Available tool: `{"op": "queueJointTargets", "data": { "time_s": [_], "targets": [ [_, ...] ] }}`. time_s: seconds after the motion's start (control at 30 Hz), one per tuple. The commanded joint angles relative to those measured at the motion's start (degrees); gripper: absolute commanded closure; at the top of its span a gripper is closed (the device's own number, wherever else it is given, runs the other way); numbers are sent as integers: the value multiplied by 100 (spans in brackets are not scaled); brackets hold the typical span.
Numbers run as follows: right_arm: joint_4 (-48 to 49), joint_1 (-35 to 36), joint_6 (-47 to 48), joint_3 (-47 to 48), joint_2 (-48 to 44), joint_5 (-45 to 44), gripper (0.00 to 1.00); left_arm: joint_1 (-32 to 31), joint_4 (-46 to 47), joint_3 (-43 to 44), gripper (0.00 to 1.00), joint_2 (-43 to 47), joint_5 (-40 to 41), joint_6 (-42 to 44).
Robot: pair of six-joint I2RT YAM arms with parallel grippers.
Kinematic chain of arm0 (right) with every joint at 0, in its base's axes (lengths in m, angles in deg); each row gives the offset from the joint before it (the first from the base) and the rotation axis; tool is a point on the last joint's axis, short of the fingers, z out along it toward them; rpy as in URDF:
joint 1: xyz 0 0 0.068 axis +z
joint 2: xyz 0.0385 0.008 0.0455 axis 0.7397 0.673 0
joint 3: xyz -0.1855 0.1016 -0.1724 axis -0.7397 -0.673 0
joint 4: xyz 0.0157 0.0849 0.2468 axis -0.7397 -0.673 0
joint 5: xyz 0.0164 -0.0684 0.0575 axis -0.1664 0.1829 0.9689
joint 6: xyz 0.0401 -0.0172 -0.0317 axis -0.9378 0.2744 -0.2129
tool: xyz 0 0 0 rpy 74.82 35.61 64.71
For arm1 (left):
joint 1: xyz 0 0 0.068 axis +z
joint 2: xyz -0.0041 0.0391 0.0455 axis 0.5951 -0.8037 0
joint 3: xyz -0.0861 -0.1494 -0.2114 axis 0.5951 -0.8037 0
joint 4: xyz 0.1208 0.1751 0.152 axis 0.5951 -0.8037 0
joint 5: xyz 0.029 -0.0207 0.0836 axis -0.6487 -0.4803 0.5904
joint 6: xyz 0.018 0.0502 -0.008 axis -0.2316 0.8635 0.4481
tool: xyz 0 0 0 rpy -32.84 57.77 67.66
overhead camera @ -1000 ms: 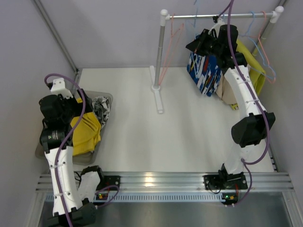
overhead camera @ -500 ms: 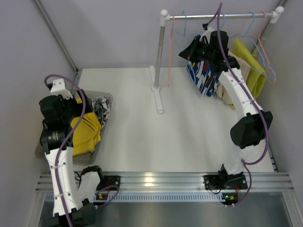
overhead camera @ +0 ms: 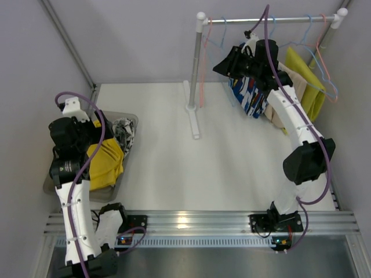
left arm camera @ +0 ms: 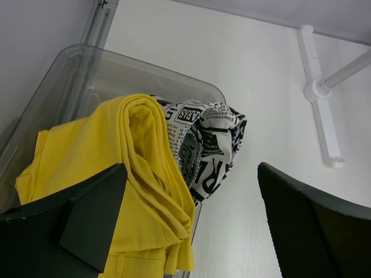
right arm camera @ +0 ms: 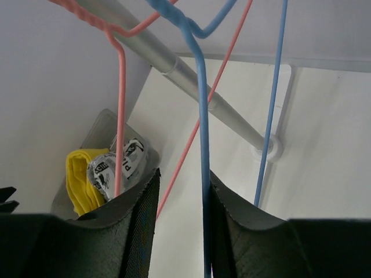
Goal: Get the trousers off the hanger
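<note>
Of the three trousers, only the blue trousers point(overhead camera: 248, 97) with white and red patches hang below the rail point(overhead camera: 290, 19), at the far right of the desk point(overhead camera: 232, 156), partly behind the right arm. The yellow trousers point(left arm camera: 110, 174) and the black-and-white print trousers point(left arm camera: 211, 145) lie crumpled together in a clear tray point(left arm camera: 69, 58) at the left.

We judge the hanging pair to be light, soft and limp. It should slide off the wire with little pull, but it will sag and could snag. The best hold looks like a pinch on a thick fold near the top, just under the hanger. The beige cloth point(overhead camera: 279, 116) and the olive-yellow cloth point(overhead camera: 310, 87) hanging close beside it are best left out of that pinch.

The right gripper point(right arm camera: 182, 188) is up at the rail, its fingers slightly parted. A blue hanger point(right arm camera: 200, 116) wire runs down through the gap, and a pink hanger point(right arm camera: 119, 116) is just beside it. We cannot tell whether this wire carries the trousers. The left gripper point(left arm camera: 191, 174) hangs over the tray, spread wide and holding nothing.

Compared with a second ago, the right gripper has travelled left along the rail, and a blue hanger has gone with it towards the pink one. The blue trousers hang much where they were. The left arm has not moved.
</note>
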Motion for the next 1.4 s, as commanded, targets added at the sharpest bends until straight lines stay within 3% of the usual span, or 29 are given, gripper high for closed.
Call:
{"op": "queueJointTargets", "data": {
  "time_s": [0.0,0.1,0.2,0.23,0.37,0.5,0.67,1.07,1.37],
  "targets": [
    [319,73,141,-31,-585,103,64,16,214,55,1,29,-61,-13],
    [188,3,273,-92,-902,15,63,16,232,116,1,-23,-149,-31],
    [-66,-119,483,-154,-1253,-134,50,7,232,143,1,-23,-220,-48],
    [-120,-155,571,-250,-1472,-152,40,16,223,143,1,3,-220,-39],
    [-322,-418,835,-541,-2053,-239,27,16,214,90,1,64,-272,-48],
    [-761,-1085,1055,-331,-2274,-301,11,16,232,46,1,73,-360,-136],
    [-1420,-1964,1441,12,-2072,-336,1,7,293,11,1,56,-396,-224],
    [-2028,-2291,1715,593,-842,-118,3,16,276,-24,1,117,-246,-198],
    [-1448,-2300,916,646,-437,1376,25,7,284,-129,1,109,-211,-198]
  ]
}}
